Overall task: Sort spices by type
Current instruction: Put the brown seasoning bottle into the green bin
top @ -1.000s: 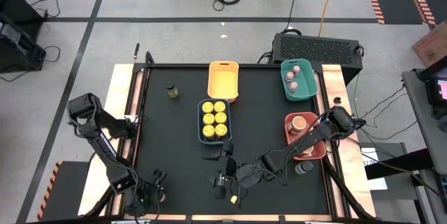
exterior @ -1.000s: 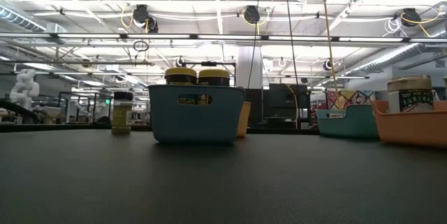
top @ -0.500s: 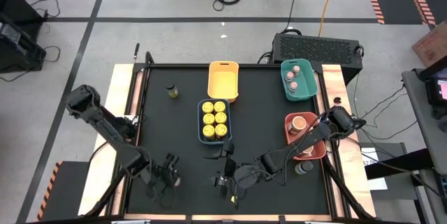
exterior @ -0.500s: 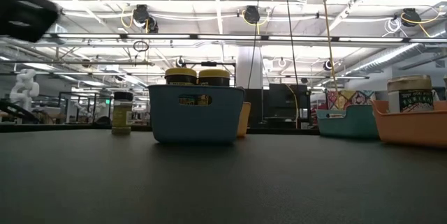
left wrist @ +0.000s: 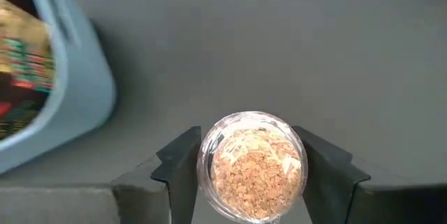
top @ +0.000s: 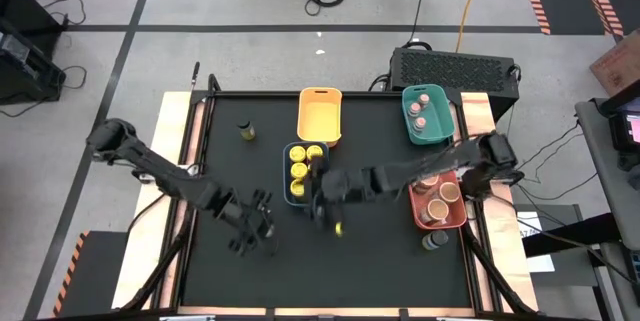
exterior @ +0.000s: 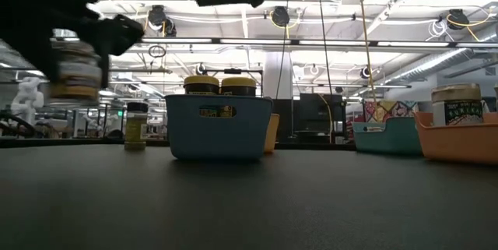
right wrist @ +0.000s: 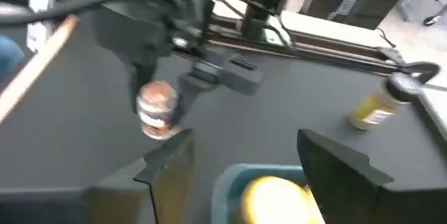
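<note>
Yellow-lidded jars (top: 303, 170) in blue tray (top: 288, 151); brownish, perhaps, held jar (left wrist: 252, 166).

Yellow-lidded jars (top: 306, 171) stand upright, packed together at frame centre; one dark-lidded jar (top: 246, 131) stands alone at upper left; pink-lidded jars (top: 419, 109) sit upper right, peach-topped tubs (top: 441, 194) at right; a clear jar of brown granules (left wrist: 252, 167) is lifted
</note>
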Controlling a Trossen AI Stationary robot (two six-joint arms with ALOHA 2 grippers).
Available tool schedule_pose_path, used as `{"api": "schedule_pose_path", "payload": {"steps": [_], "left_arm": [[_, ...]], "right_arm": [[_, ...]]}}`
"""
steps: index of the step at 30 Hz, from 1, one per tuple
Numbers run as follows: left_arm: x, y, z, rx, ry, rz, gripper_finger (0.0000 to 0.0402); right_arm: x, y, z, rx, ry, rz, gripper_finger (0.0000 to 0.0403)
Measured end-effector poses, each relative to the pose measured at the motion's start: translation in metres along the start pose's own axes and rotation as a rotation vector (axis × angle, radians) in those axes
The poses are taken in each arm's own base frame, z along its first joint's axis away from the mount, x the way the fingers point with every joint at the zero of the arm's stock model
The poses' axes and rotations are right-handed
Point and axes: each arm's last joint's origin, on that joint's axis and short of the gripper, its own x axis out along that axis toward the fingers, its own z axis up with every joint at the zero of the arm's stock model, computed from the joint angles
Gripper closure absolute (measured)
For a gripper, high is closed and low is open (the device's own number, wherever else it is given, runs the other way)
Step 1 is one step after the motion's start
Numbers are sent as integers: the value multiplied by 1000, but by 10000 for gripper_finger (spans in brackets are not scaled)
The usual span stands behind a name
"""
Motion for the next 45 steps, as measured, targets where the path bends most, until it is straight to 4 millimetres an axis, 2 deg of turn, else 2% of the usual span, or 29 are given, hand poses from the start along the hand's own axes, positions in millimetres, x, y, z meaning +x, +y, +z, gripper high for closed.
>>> {"api": "schedule_pose_path", "payload": {"steps": [3, 7, 12, 18, 24, 30, 35, 40, 45], "left_arm": [[-4, 16, 1, -32, -22, 23, 204], [-7, 31, 1, -93, -37, 38, 203], [-7, 32, 1, -158, -39, 34, 203], [-1, 25, 11, -238, -128, 35, 203], [20, 14, 26, -276, -227, -4, 203], [54, 9, 44, -296, -336, -10, 203], [85, 18, 65, -319, -317, 46, 203], [99, 29, 89, -305, -299, 90, 203], [107, 40, 98, -306, -208, 124, 203]], "right_arm": [[-10, -27, -4, -50, 26, 17, 169], [-26, -52, -23, -51, 60, 0, 186], [-64, -65, -45, 30, -14, -40, 201], [-107, -50, -76, 150, -183, -5, 204], [-124, -29, -102, 197, -254, 70, 204], [-129, -19, -98, 162, -295, 104, 204], [-131, -13, -97, 103, -313, 115, 204], [-131, -14, -95, 37, -333, 99, 204], [-131, -16, -93, 7, -357, 84, 204]]}}
